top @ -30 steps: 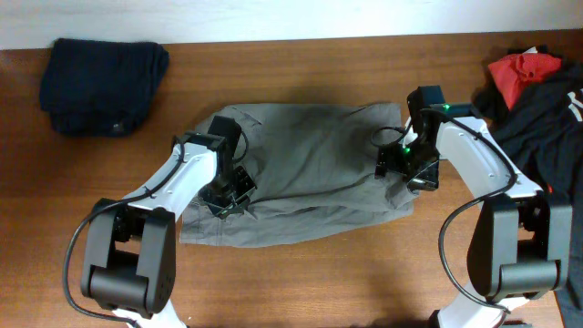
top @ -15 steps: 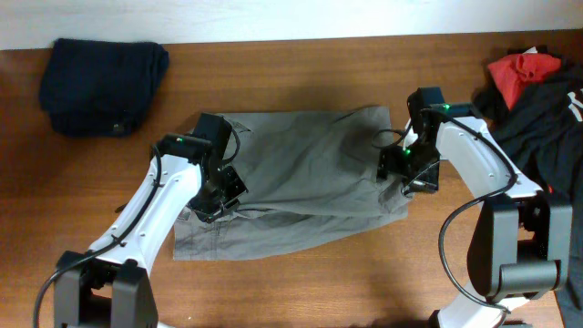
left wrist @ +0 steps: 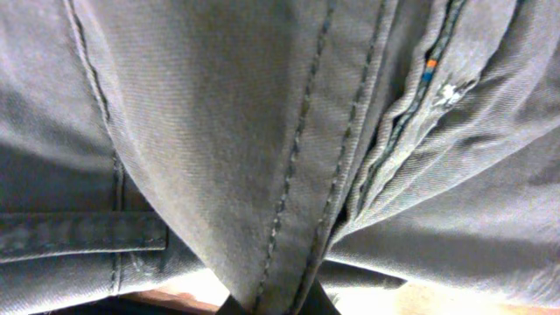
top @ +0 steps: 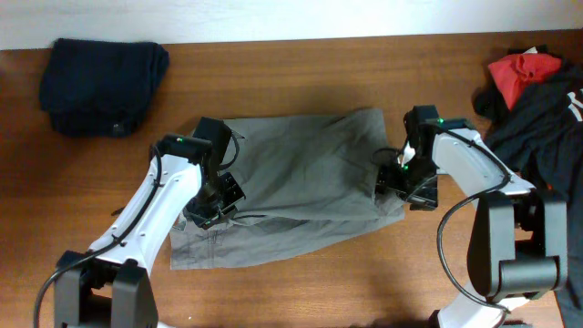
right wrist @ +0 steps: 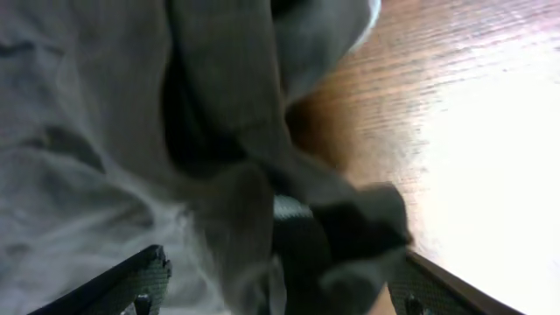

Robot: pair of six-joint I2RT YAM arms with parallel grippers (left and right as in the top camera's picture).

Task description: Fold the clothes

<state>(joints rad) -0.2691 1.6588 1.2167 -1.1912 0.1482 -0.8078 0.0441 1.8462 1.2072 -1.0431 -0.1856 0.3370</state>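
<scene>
**Trousers lie crosswise, one end pinched**

The trousers point(top: 301, 182) lie mid-tabletop point(top: 301, 296) with their long axis running left to right, parallel to the near edge. An upper layer lies folded over a lower one. The lower layer juts out toward the near edge at the left end. From overhead I cannot tell which end is the waist.

The left gripper point(top: 211, 199) sits on the left end, clamped tight on a fold of the cloth. The left wrist view alone shows that fold rising straight from the jaws, with double-stitched seams and a small orange tag.

The right gripper point(top: 405, 187) is at the right end. The right wrist view alone shows its fingers point(right wrist: 144, 280) spread wide, with a bunch of cloth loose between them and bare wood beside it.

A navy garment point(top: 100, 77) lies at the far left corner. Red point(top: 521, 71) and black point(top: 547, 123) garments are heaped at the far right corner.
</scene>
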